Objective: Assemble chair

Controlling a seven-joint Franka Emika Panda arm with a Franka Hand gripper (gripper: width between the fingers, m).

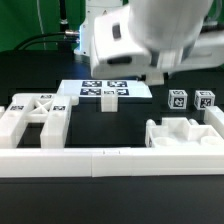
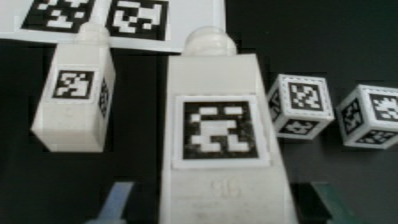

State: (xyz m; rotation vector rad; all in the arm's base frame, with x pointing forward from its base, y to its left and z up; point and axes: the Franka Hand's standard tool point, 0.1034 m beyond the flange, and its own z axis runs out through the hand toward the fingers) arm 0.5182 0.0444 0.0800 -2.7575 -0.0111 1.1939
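Black table (image 1: 130, 125). Long white border rail (image 1: 110, 162) runs along its front. Chair frame piece (image 1: 35, 118) lies at the exterior view's left, chair panel (image 1: 185, 132) at the right. Marker board (image 1: 105, 88) lies behind them. Hand (image 2: 217, 205) is part-closed, clamped on the tagged chair leg (image 2: 217, 110). Second leg (image 2: 71, 90) is just beside it. Small block (image 2: 299, 105) and second block (image 2: 374, 115) are near.

Tagged white chair leg (image 2: 221, 120) clamped in claw (image 2: 222, 203), peg end at claw's 12 o'clock. Second leg (image 2: 75, 90) lying at 9 o'clock, two tagged blocks (image 2: 299, 105) (image 2: 370, 115) at 3 o'clock, marker board (image 2: 107, 18) past 12. Black tabletop (image 2: 36, 180).
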